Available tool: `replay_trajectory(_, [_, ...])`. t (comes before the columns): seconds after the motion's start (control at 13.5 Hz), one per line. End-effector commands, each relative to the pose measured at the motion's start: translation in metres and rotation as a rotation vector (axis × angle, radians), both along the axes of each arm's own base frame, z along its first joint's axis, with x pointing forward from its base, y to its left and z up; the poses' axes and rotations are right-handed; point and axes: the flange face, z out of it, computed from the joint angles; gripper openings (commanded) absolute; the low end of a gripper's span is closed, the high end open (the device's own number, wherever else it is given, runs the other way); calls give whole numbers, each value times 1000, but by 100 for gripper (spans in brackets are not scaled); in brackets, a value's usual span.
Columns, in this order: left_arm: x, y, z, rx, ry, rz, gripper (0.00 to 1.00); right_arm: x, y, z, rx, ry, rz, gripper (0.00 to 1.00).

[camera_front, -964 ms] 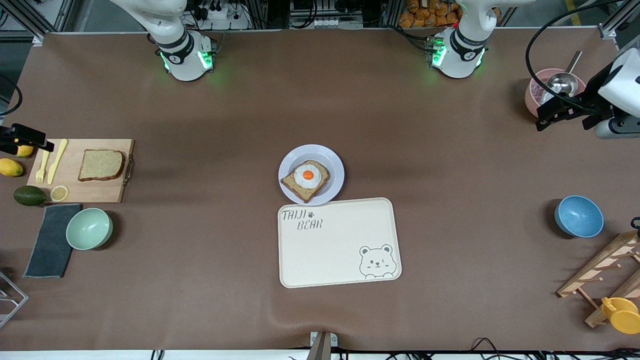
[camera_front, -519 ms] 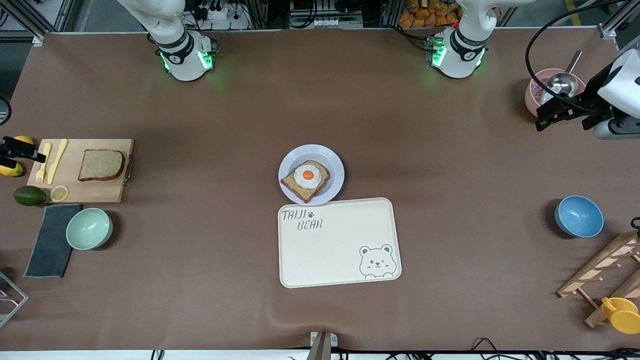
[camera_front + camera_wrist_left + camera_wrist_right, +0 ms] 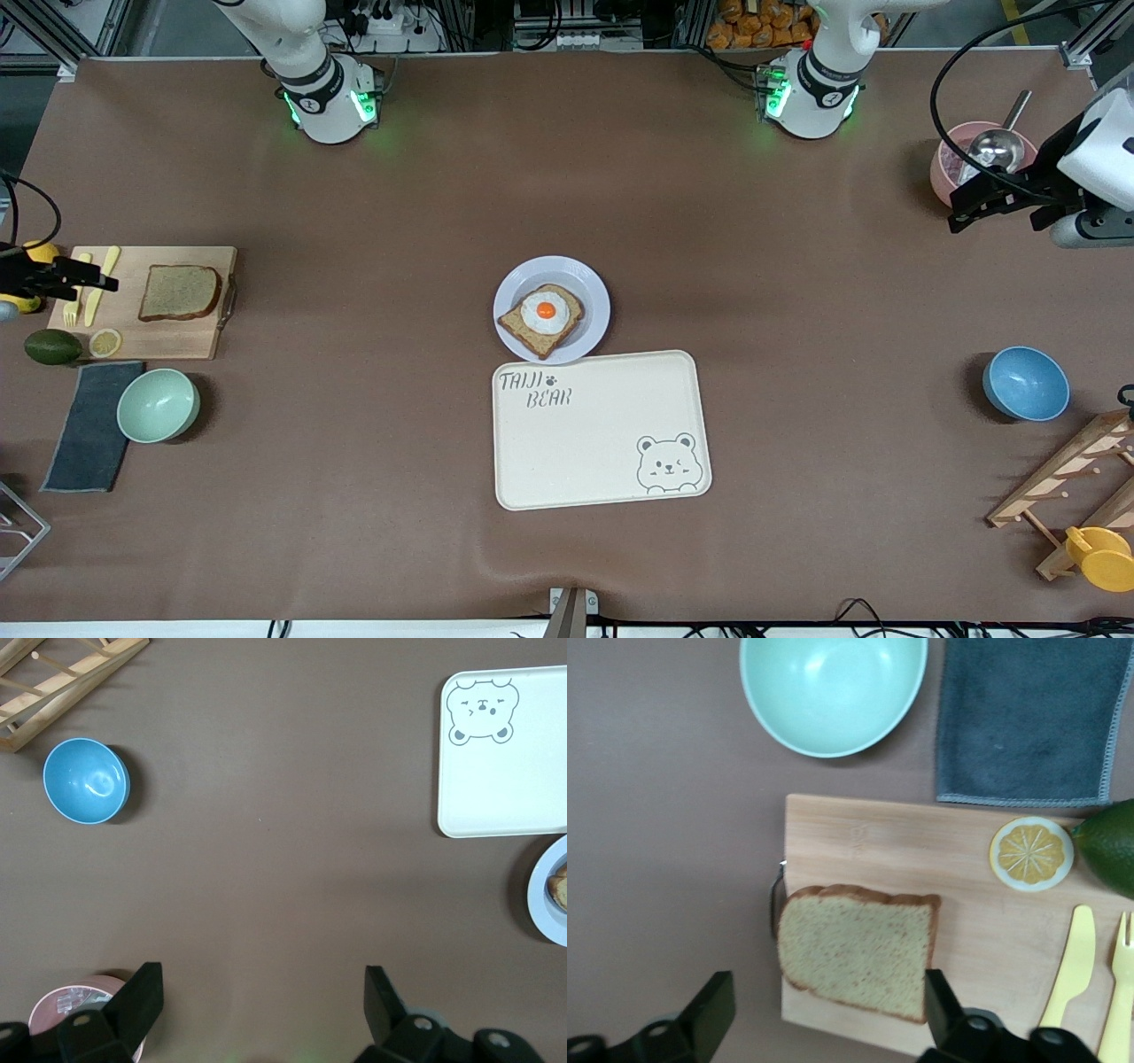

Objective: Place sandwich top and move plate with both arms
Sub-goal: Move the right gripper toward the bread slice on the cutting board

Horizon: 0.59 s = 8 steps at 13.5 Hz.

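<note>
While the right gripper hangs with its fingers apart above the cutting board, it should come down straight so that the fingers take the sandwich top by two opposite crust edges. This plain speckled slice lies flat on the board, well apart from the plate with the egg slice. The left gripper waits, fingers apart, over the pink bowl.
</note>
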Motion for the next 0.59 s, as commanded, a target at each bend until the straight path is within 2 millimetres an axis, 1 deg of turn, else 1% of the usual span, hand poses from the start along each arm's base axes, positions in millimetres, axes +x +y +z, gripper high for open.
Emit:
replay_trajectory(0.0, [-2, 3, 3, -2, -5, -6, 100, 3, -5, -6, 9, -32, 40, 88])
replay_trajectory(0.07, [-1, 2, 3, -2, -7, -7, 100, 2, -5, -14, 15, -26, 43, 85])
replay_trajectory(0.15, [-1, 2, 3, -2, -7, -6, 100, -1, -16, -32, 18, -20, 29, 84])
replay_trajectory(0.22, [0, 1, 2, -2, -5, -7, 100, -6, -29, -46, 13, -41, 53, 84])
replay_trajectory(0.3, [0, 1, 1, -2, -4, -7, 100, -8, -33, -58, 22, -45, 74, 81])
replay_trajectory(0.37, [0, 1, 0, -2, -2, -7, 100, -10, -36, -67, 45, -55, 49, 79])
replay_trajectory(0.52, [0, 1, 0, -2, -1, -7, 100, -12, -39, -76, 64, -65, 26, 74])
